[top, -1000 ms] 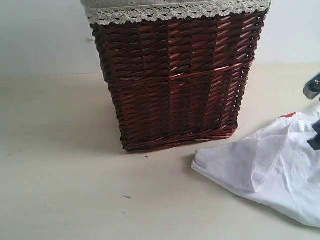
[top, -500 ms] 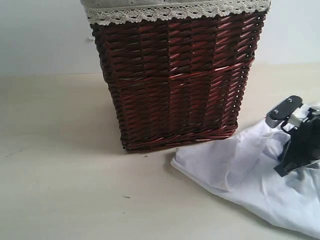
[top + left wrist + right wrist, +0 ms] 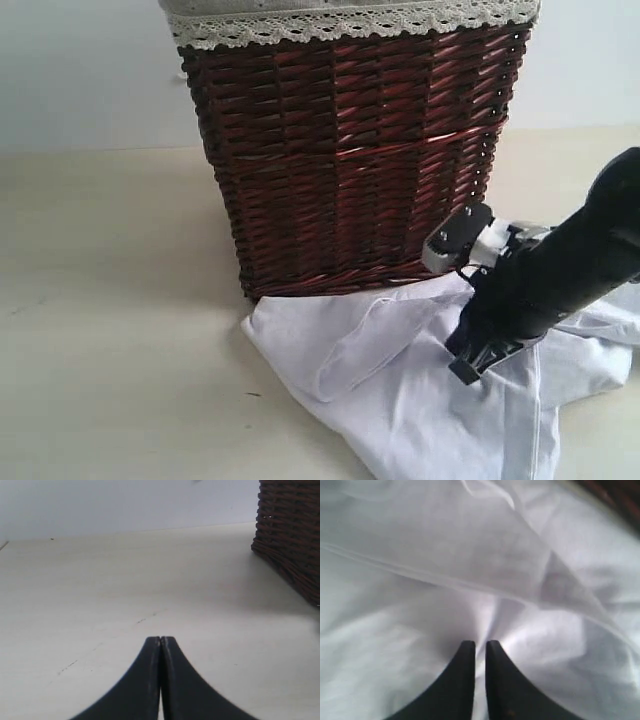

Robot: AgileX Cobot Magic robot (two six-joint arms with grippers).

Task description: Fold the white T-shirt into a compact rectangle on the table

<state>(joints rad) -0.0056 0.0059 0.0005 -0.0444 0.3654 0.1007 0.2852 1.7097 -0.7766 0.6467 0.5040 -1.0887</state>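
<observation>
Lying rumpled on the table, the white T-shirt was heaped at the foot of the dark wicker basket, its far edge up against the basket's base and its near edge running out of the exterior view. It looked thin, light and entirely limp: long soft ridges and doubled layers ran across it, and none of it held a shape of its own. By my judgement such cloth would drape from any point it was lifted by, drag and bunch if pulled along the smooth beige top, and slide readily enough that a single pinch would tow the whole garment instead of spreading it. The better holds would be on hems, shoulder seams or sleeve ends, where the fabric is doubled and a corner can be drawn out flat; from these pictures I could not tell which edge was which. The right gripper was down on the middle of the shirt, its black fingers a thin slit apart with creases gathering toward the tips; whether it held a fold I could not tell. The left gripper hung over bare table well clear of the cloth, its fingers pressed together on nothing, with the basket's corner off to one side.
</observation>
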